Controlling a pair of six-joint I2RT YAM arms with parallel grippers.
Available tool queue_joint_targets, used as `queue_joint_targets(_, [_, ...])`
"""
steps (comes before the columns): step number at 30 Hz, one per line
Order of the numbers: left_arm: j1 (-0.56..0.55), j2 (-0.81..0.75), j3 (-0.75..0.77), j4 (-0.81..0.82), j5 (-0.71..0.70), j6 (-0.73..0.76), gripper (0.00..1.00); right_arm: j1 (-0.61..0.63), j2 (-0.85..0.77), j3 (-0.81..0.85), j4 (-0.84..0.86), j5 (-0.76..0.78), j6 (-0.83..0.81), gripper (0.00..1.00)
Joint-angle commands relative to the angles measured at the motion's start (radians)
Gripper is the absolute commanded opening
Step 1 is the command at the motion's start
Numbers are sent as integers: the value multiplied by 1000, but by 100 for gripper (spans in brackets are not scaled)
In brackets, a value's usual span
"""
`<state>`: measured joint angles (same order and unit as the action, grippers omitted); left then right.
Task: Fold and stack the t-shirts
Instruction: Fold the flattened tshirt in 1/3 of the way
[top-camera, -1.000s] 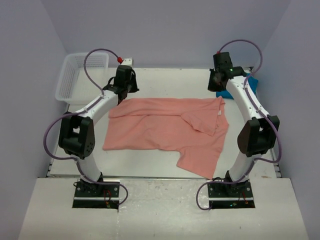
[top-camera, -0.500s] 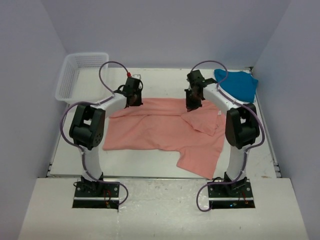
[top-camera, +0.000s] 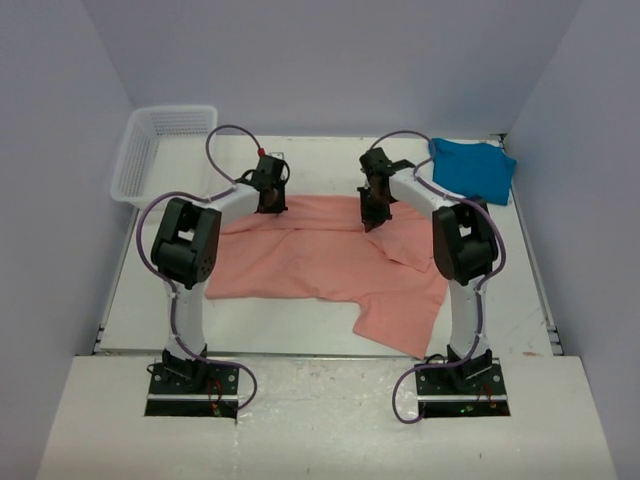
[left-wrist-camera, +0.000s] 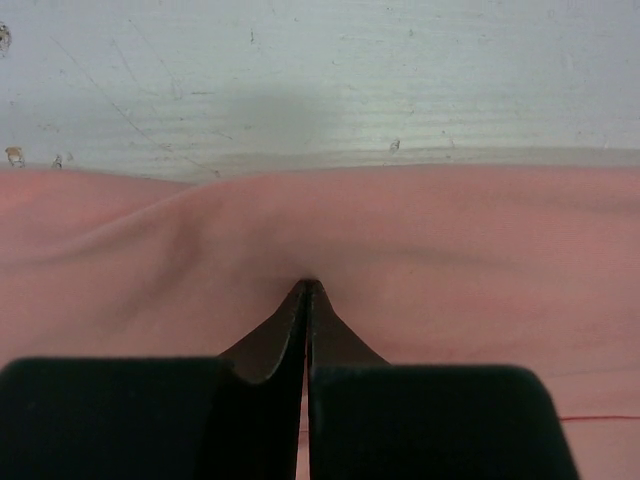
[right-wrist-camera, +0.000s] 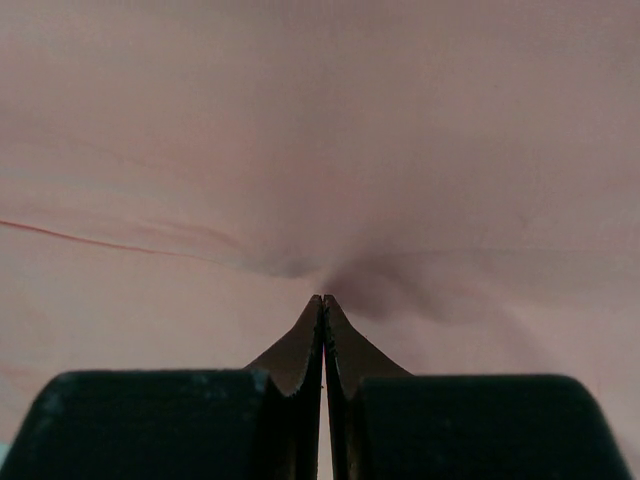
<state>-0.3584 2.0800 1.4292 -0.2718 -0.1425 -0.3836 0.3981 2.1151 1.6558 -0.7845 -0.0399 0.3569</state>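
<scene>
While both pairs of fingers are shut with no cloth between them, the left gripper (left-wrist-camera: 307, 288) and the right gripper (right-wrist-camera: 322, 300) are each low over the far part of the salmon-pink t-shirt (top-camera: 320, 255). The shirt lies spread and rumpled across the middle of the table (top-camera: 290, 340). By my judgement the first fold is already made: the teal-blue t-shirt (top-camera: 475, 170) lies apart by the far right corner, and nothing is stacked.

Pale lavender walls (top-camera: 330, 60) close in on three sides of my white table (top-camera: 320, 160), which looks scuffed and scratched up close. A white ledge (top-camera: 330, 415) fronts it, and the lighting is even and soft-shadowed.
</scene>
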Motion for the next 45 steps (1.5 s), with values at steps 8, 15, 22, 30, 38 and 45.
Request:
queue_joint_targets(8, [64, 52, 42, -35, 11, -28, 0, 2, 104, 128, -91, 9, -22, 0])
queue_joint_targets(15, [98, 84, 73, -56, 27, -21, 0, 1, 203, 275, -156, 8, -36, 0])
queue_joint_targets(22, [99, 152, 152, -90, 70, 2, 0, -10, 289, 444, -236, -23, -49, 0])
queue_joint_targets(30, [102, 213, 215, -110, 100, 11, 0, -71, 376, 629, -311, -86, -64, 0])
queue_joint_targets(38, [104, 219, 217, -109, 103, 14, 0, -97, 303, 630, -198, -12, -145, 0])
queue_joint_targets(45, [104, 201, 212, -99, 115, 17, 0, -96, 131, 654, -151, 40, -200, 0])
